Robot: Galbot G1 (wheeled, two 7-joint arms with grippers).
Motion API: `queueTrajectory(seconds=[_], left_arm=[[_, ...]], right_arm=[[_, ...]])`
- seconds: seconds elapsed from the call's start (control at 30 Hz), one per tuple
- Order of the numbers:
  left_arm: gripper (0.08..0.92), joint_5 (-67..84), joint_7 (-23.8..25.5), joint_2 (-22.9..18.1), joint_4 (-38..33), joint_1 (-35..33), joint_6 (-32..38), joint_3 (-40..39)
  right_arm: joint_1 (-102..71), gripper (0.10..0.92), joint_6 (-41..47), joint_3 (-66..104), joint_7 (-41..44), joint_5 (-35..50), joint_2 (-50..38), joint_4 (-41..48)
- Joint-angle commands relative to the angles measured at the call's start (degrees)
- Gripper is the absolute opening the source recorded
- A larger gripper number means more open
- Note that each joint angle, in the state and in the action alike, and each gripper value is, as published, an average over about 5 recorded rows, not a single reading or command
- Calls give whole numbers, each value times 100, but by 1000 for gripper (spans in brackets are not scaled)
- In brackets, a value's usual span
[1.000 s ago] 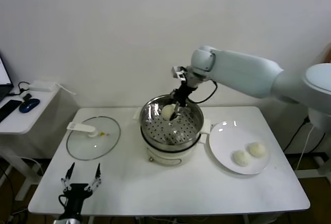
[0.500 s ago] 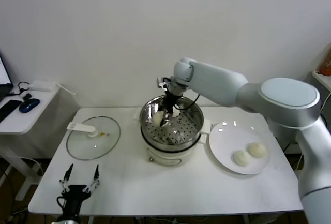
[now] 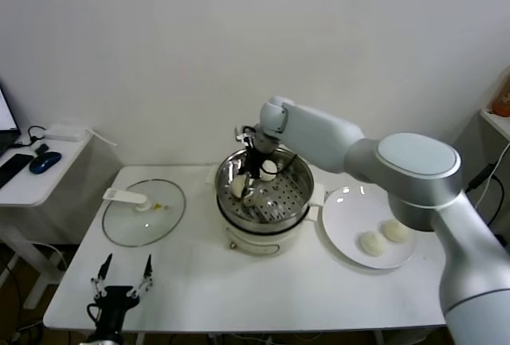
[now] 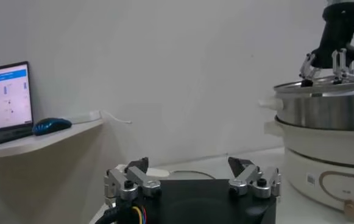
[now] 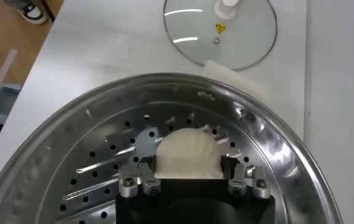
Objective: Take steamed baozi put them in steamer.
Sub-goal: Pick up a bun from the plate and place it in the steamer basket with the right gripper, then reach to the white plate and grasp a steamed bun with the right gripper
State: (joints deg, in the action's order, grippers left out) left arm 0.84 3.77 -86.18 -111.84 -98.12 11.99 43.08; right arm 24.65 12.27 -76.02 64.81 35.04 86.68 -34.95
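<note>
Now a steamed baozi [image 5: 187, 153] is being held between the fingers of the right gripper [image 3: 247, 190], which is reaching down inside the steamer [image 3: 296, 171] toward its left side. In the right wrist view the cream-white bun is being clasped on both sides by the jaws, just above the perforated steel floor; whether it is being pressed onto the floor cannot be told. The steel basket is being carried on a cream-white pot base [image 3: 263, 241] in the middle of the white table [image 3: 239, 289].

Two more buns [image 3: 383, 237] are being kept side by side on the white plate [image 3: 343, 217], just to the right of the steamer. The glass lid [image 3: 144, 212] is lying flat on the table to the steamer's left, well apart from it, with its white knob up.

The left gripper [image 3: 124, 276] is being held low at the near left edge of the table, its jaws spread wide with nothing between them. A side shelf with a blue mouse [image 3: 45, 162] is being shown at far left.
</note>
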Motion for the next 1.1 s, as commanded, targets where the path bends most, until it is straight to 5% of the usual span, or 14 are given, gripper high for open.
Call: queueTrajectory(seconds=[0.03,0.27,0.53,1.1], left_arm=[[823,8,-2,0,11,-5,8,-4],[823,11,-4,-6,27,-8,9,-5],[823,15,-4,-13,17,-9,-3,8],[823,-7,3,-20,-30,5,-81,-32]], right_arm=[[-103,686,-9,100,-15,-91,98,157],[-111,803,-21,126,-18,-114,71,122],[165,823,-16,14,66,-37,-363,-395],[1818,823,-302,-818,446,191,-3354,-3341]])
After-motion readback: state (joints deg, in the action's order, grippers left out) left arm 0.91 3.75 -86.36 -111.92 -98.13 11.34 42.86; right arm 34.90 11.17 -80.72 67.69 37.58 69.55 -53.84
